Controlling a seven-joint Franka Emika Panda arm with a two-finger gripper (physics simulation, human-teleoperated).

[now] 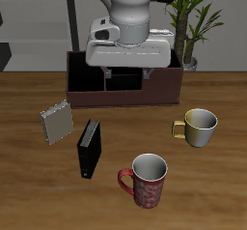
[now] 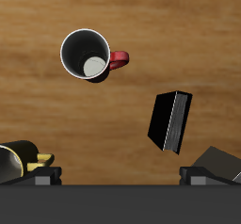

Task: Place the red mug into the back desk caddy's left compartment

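Note:
The red mug (image 1: 148,181) stands upright near the table's front edge, its handle (image 1: 124,182) to one side. From above it shows as a dark interior with a white rim (image 2: 91,56). The back desk caddy (image 1: 164,87), a long dark brown box, sits at the far side of the table. My gripper (image 1: 126,76) hangs high above its front wall, far from the mug. It is open, with nothing between the fingers (image 2: 42,174). The hand hides part of the caddy's inside, but the left compartment can be made out.
A yellowish-gold mug (image 1: 200,126) stands between the caddy and the red mug. A black box (image 1: 89,148) stands upright mid-table, and a grey ridged block (image 1: 56,123) leans beside it. A potted plant (image 1: 198,21) rises behind the caddy.

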